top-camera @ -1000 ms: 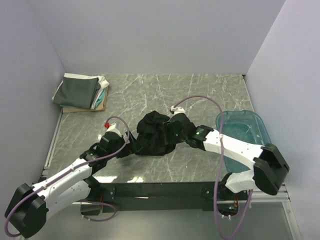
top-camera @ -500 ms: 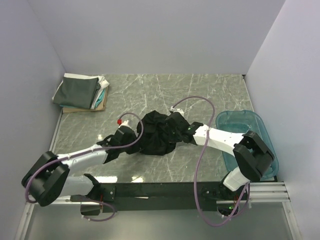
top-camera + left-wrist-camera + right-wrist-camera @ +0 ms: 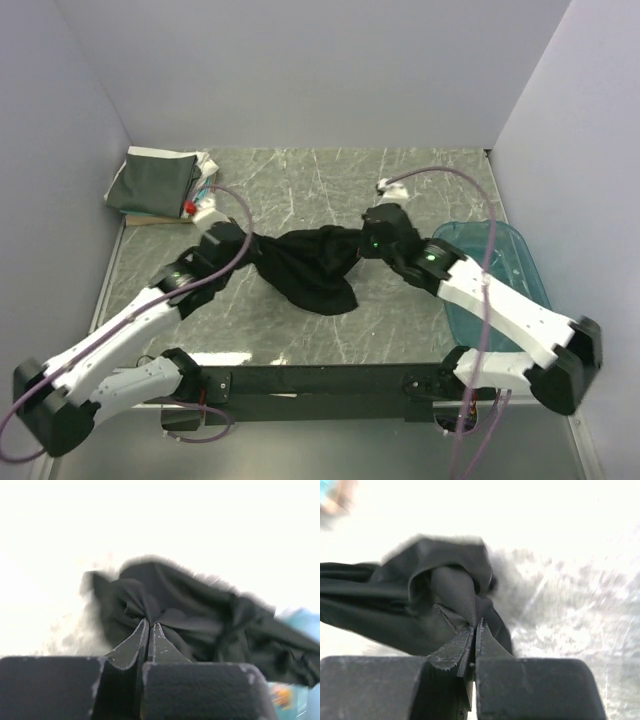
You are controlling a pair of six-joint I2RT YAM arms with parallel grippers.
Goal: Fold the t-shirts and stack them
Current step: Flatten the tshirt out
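- The black t-shirt (image 3: pixel 310 265) is spread out to the left of the teal tub (image 3: pixel 510 250). A second ago it lay there as a bunched heap.
- It now runs as a taut band between the two claws, and a loose lobe sags from the middle toward the near edge of the counter (image 3: pixel 300 190).
- The left claw (image 3: pixel 245 243) is clenched on the end of the shirt farthest from the tub. A second ago it stood released beside the heap, and it has since drawn away from the tub.
- In the left wrist view the fingers meet at a pinch of black cloth, with folds fanning out from it.
- The right claw (image 3: pixel 368 240) is clenched on the end of the shirt nearest the tub, just beside the tub's far left corner. It has moved back from the heap toward the far side of the counter.
- The right wrist view shows cloth gathered into a knot-like fold at the closed tips.
- The stack of folded shirts (image 3: pixel 160 185), dark grey on top, sits where it did, well apart from the tub in the far left corner.
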